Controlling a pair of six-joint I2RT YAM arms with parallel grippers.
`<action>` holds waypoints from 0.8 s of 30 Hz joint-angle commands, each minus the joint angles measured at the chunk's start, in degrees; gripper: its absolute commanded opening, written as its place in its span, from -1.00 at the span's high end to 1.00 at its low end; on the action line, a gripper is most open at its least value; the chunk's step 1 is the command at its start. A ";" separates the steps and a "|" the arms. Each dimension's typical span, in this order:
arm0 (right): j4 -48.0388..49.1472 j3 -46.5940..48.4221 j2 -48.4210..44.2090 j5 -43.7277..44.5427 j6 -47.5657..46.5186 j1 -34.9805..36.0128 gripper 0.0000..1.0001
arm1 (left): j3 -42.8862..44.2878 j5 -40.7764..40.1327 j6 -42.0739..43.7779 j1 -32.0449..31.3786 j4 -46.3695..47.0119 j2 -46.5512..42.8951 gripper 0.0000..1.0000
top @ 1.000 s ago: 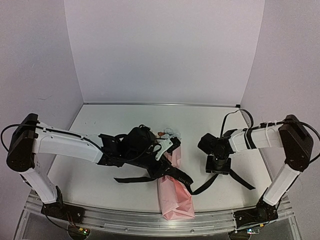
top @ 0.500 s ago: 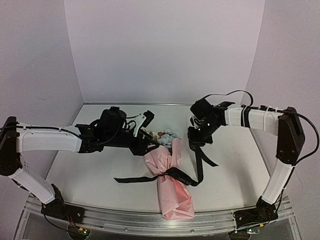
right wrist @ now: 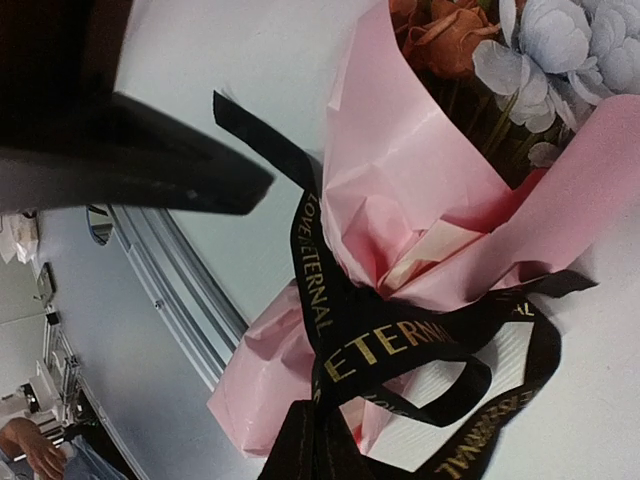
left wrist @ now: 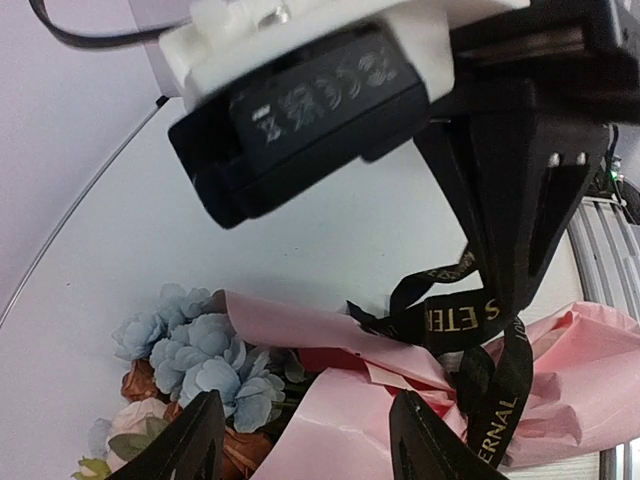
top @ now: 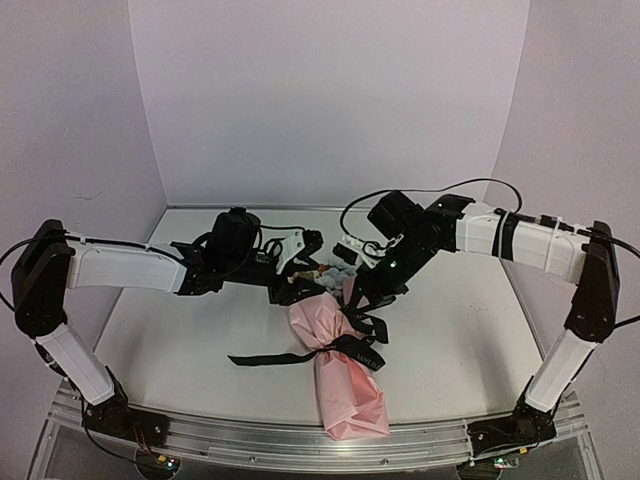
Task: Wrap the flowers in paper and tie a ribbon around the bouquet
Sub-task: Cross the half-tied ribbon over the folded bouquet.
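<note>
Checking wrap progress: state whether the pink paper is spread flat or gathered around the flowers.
Gathered. The paper forms a cone around the flowers, cinched by the ribbon.

White table (top: 180, 340) with the pink-wrapped bouquet (top: 345, 390) and a loose ribbon (top: 265, 358) tail flat on it.

The right gripper (top: 367, 303) seemingly pinches the ribbon (top: 272, 357) around the bouquet (top: 347, 392).

**Three Cameras, One Bouquet**

The top camera looks down from behind the arms (top: 120, 272) over the whole table (top: 180, 370). The left wrist camera faces past the left hand (left wrist: 305, 445) to the bouquet (left wrist: 300, 335) close beyond. The right wrist camera, past the right hand (right wrist: 250, 183), sits closer still. All share the ribbon (top: 270, 357).
</note>
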 commanded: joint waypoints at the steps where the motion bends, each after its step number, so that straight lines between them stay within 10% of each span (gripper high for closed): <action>1: -1.50 -1.13 -5.23 1.51 -5.62 0.36 1.00 | 4.97 7.76 7.23 -0.07 -1.90 1.90 -0.17; 24: 3.09 -1.19 -7.13 4.11 -12.14 0.85 1.00 | 8.91 12.49 4.75 -3.66 7.30 9.19 -0.10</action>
